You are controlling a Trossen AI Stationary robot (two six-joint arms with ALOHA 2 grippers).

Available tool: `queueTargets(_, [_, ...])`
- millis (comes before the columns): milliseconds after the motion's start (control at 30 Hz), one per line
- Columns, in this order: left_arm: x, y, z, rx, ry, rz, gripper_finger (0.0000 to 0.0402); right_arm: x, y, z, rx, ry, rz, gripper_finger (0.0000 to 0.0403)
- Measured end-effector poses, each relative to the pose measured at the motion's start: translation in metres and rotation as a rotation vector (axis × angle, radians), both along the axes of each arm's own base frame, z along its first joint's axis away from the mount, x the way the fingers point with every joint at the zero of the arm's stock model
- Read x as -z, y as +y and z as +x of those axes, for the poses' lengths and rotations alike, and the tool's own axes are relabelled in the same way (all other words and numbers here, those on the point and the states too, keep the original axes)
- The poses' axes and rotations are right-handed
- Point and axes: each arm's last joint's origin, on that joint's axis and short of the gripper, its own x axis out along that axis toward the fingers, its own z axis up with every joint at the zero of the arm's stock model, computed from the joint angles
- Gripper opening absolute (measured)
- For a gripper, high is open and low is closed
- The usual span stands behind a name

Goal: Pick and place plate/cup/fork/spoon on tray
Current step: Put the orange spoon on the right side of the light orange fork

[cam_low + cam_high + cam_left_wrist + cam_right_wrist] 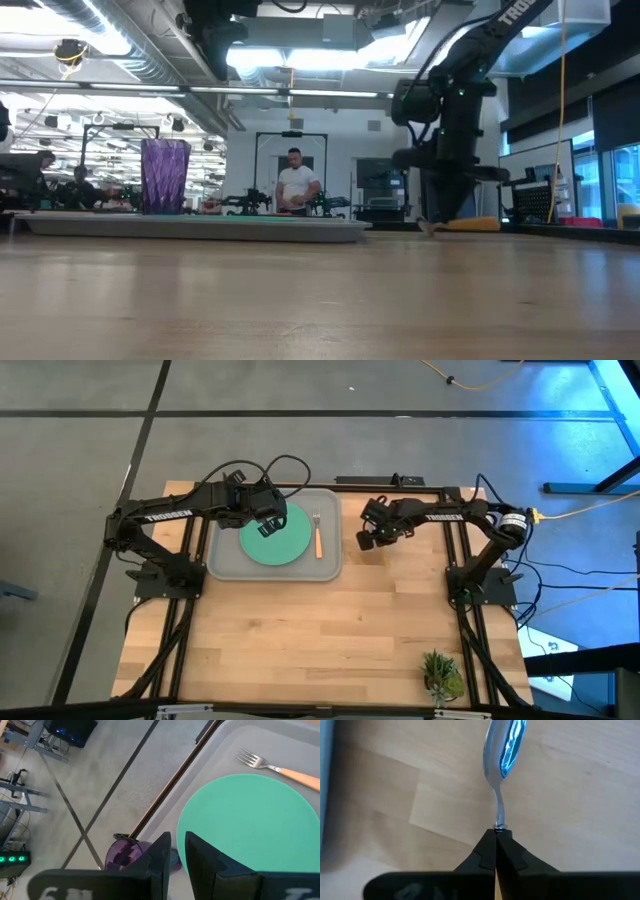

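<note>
High view showed the grey tray (225,565) on the table (320,630) with the teal plate (275,538) on it and the fork (317,536) lying just beside the plate, tines away from the table's near edge. The left gripper (271,526) hung over the plate's edge; the right gripper (366,541) sat just off the tray's right side, the spoon hidden beneath it. The right wrist and low views revealed the spoon (505,750): its silver bowl lay on bare wood, and the claw was pinched tight on the neck where the handle begins. The left wrist view showed narrow-gapped fingers (162,852) holding nothing, the purple cup (125,855) just below them beside the plate. The low view showed the cup (165,177) standing upright on the tray, and a person (296,182) far behind.
</note>
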Motion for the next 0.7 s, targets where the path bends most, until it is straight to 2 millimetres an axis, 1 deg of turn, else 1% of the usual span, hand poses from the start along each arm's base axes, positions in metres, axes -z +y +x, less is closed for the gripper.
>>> queueTargets(133, [0.000, 0.000, 0.000, 0.000, 0.000, 0.000, 0.0050, -0.003, 0.006, 0.004, -0.017, -0.006, -0.002, 0.0000])
queueTargets(433, [0.000, 0.000, 0.000, 0.000, 0.000, 0.000, 0.0050, -0.002, 0.023, 0.011, -0.037, 0.002, 0.011, 0.0000])
queueTargets(700, [0.000, 0.000, 0.000, 0.000, 0.000, 0.000, 0.0050, 0.022, 0.024, 0.016, -0.049, 0.083, 0.038, 0.0000])
